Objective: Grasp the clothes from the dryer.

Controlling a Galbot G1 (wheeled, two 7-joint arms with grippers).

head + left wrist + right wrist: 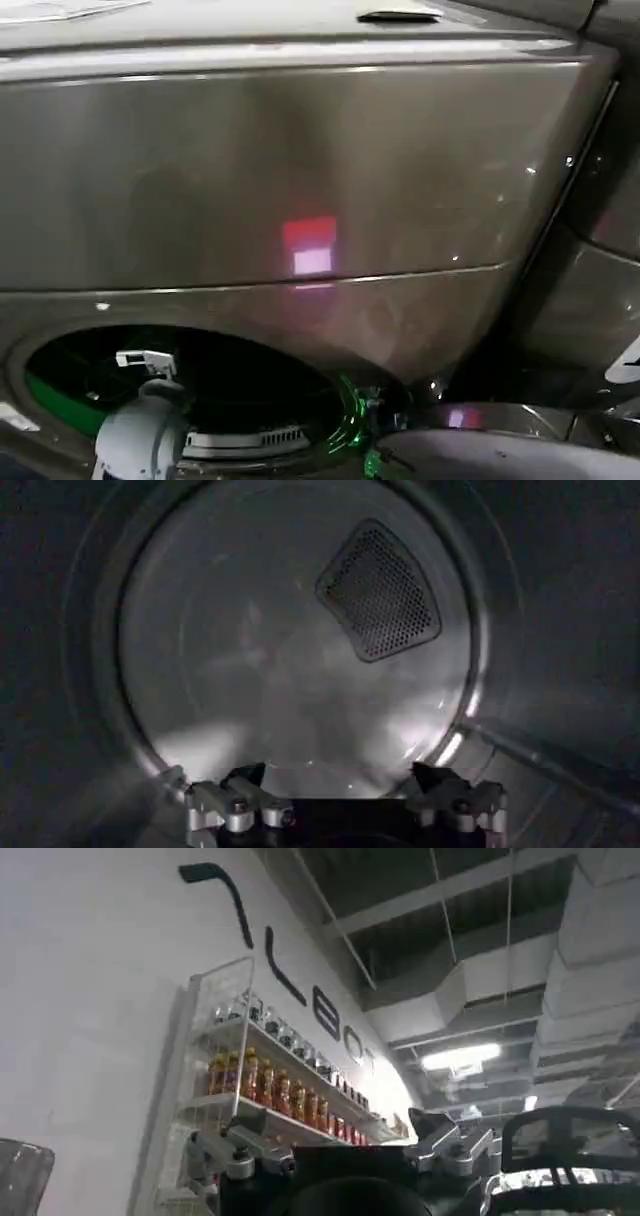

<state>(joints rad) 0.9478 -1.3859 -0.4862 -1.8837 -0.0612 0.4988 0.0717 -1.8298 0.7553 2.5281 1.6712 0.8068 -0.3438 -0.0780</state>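
- The dryer (300, 170) fills the head view with its dark bronze-grey front panel; its round porthole (190, 390) opens at the lower left of that view.
- The left arm (140, 435) reaches into the porthole, its grey wrist housing at the opening's lower edge.
- In the left wrist view the left gripper (345, 795) is inside the drum (290, 660), facing the bare metal back wall with its perforated vent panel (380, 592).
- Its fingers (240, 780) stand wide apart, with nothing between them.
- No yellow-green fabric can be made out on the drum wall or floor ahead of the fingertips, so I cannot tell where the clothes lie relative to them.
- The right gripper (345, 1148) is outside the machine, pointing up at a white wall with a wire shelf of bottles (270, 1083) and the ceiling ducts.
- Its fingers (235, 1148) are also spread open and hold nothing.
- A grey rounded surface (500, 455) sits at the head view's lower right.
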